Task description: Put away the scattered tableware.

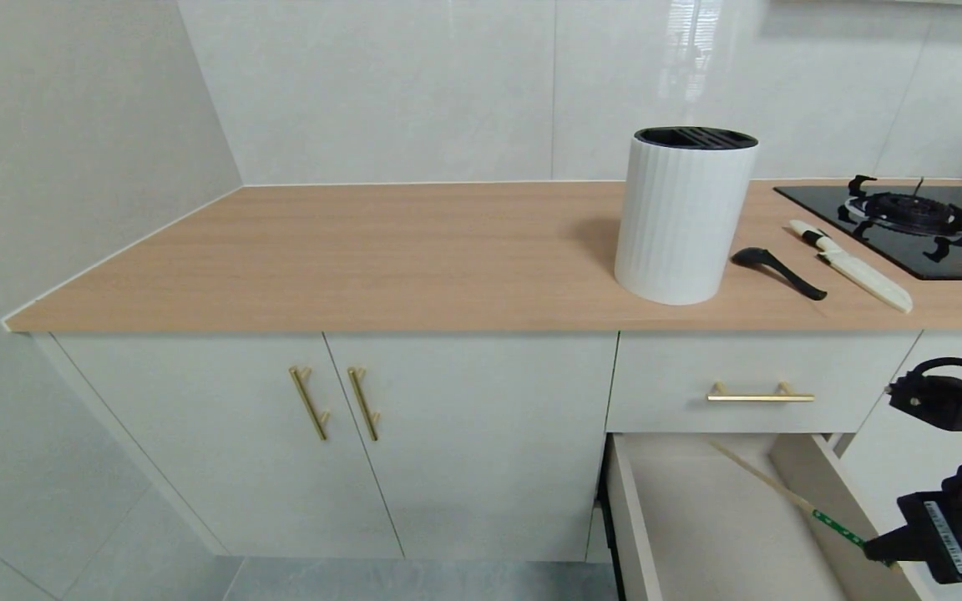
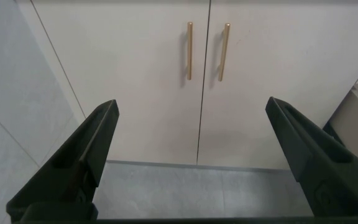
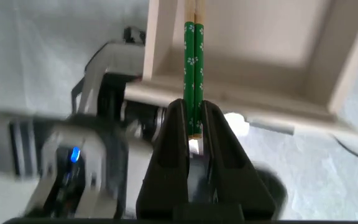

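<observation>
My right gripper is at the lower right, shut on a pair of wooden chopsticks with green patterned ends. The chopsticks slant up and leftward over the open drawer. From the right wrist, the chopsticks run straight out from the closed fingertips of my right gripper above the drawer's pale interior. On the wooden countertop lie a black spoon and a white-bladed knife, just right of a white ribbed knife block. My left gripper stands open, holding nothing, facing the cabinet doors.
A black gas hob sits at the counter's far right. A closed drawer with a gold handle is above the open one. Two cabinet doors with gold handles are to the left. Grey floor lies below.
</observation>
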### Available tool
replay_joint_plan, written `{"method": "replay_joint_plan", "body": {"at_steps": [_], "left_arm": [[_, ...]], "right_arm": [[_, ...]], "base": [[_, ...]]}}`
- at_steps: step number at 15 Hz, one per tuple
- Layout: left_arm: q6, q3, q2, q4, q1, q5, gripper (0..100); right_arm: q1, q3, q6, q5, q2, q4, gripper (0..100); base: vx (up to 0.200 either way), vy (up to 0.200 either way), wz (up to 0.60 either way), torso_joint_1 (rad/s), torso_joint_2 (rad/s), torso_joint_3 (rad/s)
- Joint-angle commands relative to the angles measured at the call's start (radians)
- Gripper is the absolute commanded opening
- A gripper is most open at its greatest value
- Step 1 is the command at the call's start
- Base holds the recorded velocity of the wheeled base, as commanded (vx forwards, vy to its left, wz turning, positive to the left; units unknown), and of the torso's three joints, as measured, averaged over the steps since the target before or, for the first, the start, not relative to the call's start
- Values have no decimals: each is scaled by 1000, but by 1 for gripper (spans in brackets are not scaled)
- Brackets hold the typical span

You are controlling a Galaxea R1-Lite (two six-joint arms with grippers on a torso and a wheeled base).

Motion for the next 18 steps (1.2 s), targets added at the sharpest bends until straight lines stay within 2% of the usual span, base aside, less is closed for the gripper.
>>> {"method": "replay_joint_plan", "body": {"at_steps": [1, 6, 18], "left_arm": [[0, 0, 2, 0, 1, 1, 100], [-1, 0, 2, 0, 1, 1, 100], [0, 0, 2, 0, 1, 1, 100]], "right_arm": [[0, 41, 1, -15, 97, -16, 0], [0, 50, 3, -43, 115, -30, 0], [0, 97, 4, -89, 111, -157, 0]], "base": [[0, 0, 0, 0, 0, 0], [0, 0, 0, -61, 154, 86], [0, 0, 0, -161, 436, 272]]}}
